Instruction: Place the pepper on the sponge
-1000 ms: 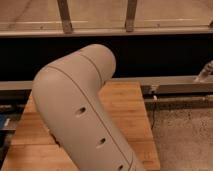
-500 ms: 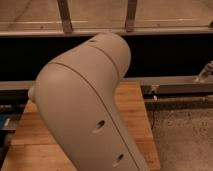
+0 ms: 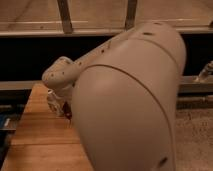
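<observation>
Camera view: the beige robot arm (image 3: pixel 130 110) is filling most of the picture, with the gripper (image 3: pixel 56 103) hanging at the left over the wooden tabletop (image 3: pixel 40 140)
Its fingers are pressing together, and a small dark red tip, the pepper (image 3: pixel 66 114), is showing pinched at their lower end, well above the wood near the table's far edge; the arm's bulk is hiding the right part of the tabletop; behind the table a dark recess (image 3: pixel 25 60) is running under a pale ledge carrying two metal posts (image 3: pixel 65 15)
</observation>
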`<action>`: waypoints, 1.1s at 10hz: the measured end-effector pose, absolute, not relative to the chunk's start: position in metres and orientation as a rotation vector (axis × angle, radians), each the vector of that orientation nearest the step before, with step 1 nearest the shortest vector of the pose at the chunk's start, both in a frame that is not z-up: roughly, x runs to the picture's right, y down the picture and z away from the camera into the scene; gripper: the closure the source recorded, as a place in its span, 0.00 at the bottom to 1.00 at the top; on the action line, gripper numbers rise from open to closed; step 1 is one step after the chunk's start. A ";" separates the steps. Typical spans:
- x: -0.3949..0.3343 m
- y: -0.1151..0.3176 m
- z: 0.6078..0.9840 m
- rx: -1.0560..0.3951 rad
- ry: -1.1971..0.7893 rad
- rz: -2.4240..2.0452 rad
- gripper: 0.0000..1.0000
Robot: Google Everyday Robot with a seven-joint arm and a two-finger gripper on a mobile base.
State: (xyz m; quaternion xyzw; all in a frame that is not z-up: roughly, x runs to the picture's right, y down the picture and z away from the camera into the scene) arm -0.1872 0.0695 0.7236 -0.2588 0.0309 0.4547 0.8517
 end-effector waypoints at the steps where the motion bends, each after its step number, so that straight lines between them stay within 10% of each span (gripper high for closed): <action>1: -0.160 0.068 0.718 -0.525 0.077 1.001 1.00; 11: 0.056 0.137 0.664 -0.429 0.240 1.456 1.00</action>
